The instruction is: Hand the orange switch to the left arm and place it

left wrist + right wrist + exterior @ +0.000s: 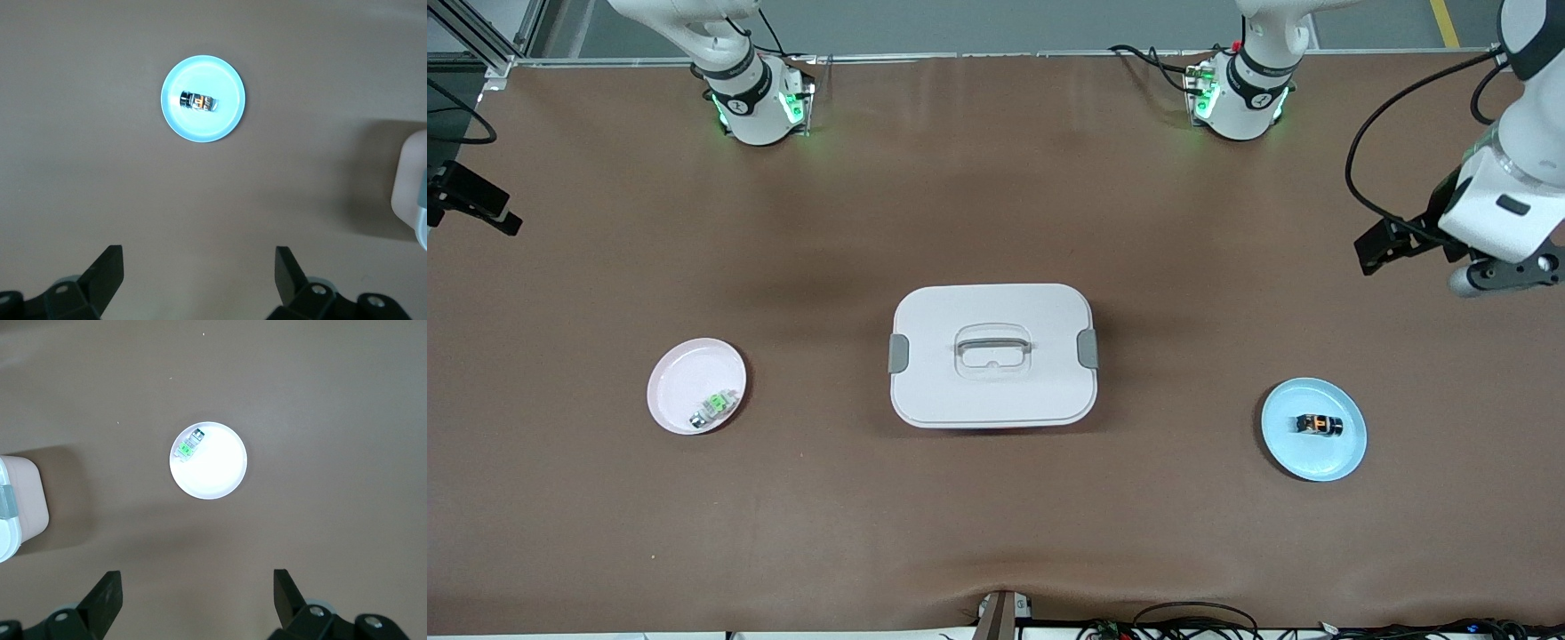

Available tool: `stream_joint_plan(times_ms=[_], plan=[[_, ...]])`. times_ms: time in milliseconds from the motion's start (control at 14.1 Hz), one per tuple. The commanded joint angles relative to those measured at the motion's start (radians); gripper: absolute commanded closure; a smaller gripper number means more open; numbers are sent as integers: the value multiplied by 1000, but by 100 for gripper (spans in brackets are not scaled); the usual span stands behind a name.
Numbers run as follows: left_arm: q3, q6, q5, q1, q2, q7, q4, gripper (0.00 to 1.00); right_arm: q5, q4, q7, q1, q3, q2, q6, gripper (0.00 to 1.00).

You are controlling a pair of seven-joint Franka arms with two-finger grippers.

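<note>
Left gripper [197,280]: fingers spread wide, nothing between them. It hangs high above bare table at the left arm's end, looking down on the blue plate [203,99]. The head also shows at the edge of the front view, well up off the surface.

Right gripper [193,600]: fingers likewise released and empty. It is up over the right arm's end of the table, above the pink plate [217,473]. The head itself shows at the left edge of the front view.

The orange switch [1319,425] lies on its side on the blue plate, near the plate's middle, toward the left arm's end. Untouched.

The box [992,367] sits at mid-table, lid on, squarely between the two plates. A small green-and-white component [713,407] rests on the pink plate near its rim.

Step in hand, by judgement: the very start. Neither arm has committed to an approach.

The next move likely calls for the left arm to centre over the switch, line its fingers across the short body, and come down. Any later handover must happen clear of the box, above it or to one side.
</note>
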Motion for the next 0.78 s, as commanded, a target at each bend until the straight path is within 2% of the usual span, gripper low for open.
stream_joint_plan(times_ms=[0,355,711], plan=[[113,4,-33,-94,-76,70,-61,0,4,18,12,-4,1,3,-20,0],[219,29,-98,-168,-162,155,-154,0,6,15,12,-2,1,3,-42,0],[222,27,-115,-171,-244,155,-228,0,6,13,12,-2,1,3,-45,0]])
